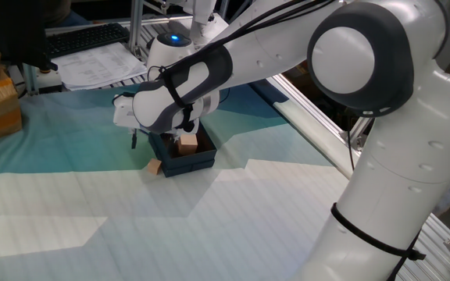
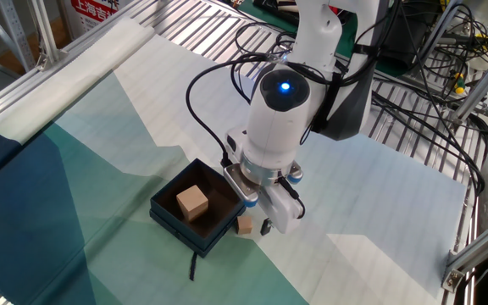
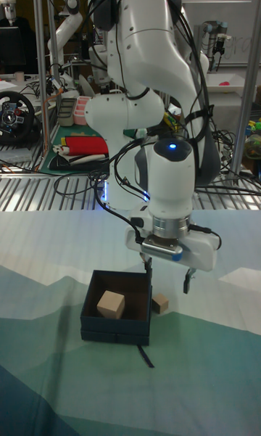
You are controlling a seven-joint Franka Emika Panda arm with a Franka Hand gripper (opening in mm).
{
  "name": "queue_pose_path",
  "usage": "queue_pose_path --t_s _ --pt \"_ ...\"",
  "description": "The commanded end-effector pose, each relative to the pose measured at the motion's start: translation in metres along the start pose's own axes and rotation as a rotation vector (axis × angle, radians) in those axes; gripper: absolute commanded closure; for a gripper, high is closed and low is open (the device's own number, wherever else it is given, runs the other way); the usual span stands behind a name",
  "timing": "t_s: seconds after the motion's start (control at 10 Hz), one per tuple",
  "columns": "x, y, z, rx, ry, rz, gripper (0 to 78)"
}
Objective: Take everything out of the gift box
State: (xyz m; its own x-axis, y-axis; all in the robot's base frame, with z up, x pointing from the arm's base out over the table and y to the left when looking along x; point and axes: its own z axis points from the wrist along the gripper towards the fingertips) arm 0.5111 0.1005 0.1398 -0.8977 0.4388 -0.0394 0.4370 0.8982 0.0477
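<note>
Small block [image 3: 159, 304] out of the gift box [image 3: 116, 326], lying on the surface [image 2: 379, 212] just beside the box wall, on the gripper side. Cube [image 2: 192, 202] inside the box, roughly mid-floor, clear of the walls. Gripper [image 3: 167, 271] hanging over the small block, jaws spread wide, nothing between them; one finger [image 3: 186, 279] well clear of the block on the far side from the box. Reads as a drop-off right at the box edge: shortest carry, block clear of the rim. Half done by count; cube remaining. Next pick probably easy: cube sits upright with room either side for the jaws, low walls not much in the way. Watch the near finger against the box wall on descent.
</note>
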Motion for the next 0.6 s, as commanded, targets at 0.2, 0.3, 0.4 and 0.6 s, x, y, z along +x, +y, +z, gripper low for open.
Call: queue_pose_path --t_s 0.2,0.3,0.4,0.6 --pt "0.005 0.002 -0.037 0.013 0.009 0.001 0.1" --pt "0.006 0.002 -0.039 0.014 0.008 0.0 0.1" --pt "0.006 0.001 -0.042 0.017 0.008 -0.003 0.1" --pt "0.007 0.0 -0.049 0.025 0.007 -0.009 0.1"
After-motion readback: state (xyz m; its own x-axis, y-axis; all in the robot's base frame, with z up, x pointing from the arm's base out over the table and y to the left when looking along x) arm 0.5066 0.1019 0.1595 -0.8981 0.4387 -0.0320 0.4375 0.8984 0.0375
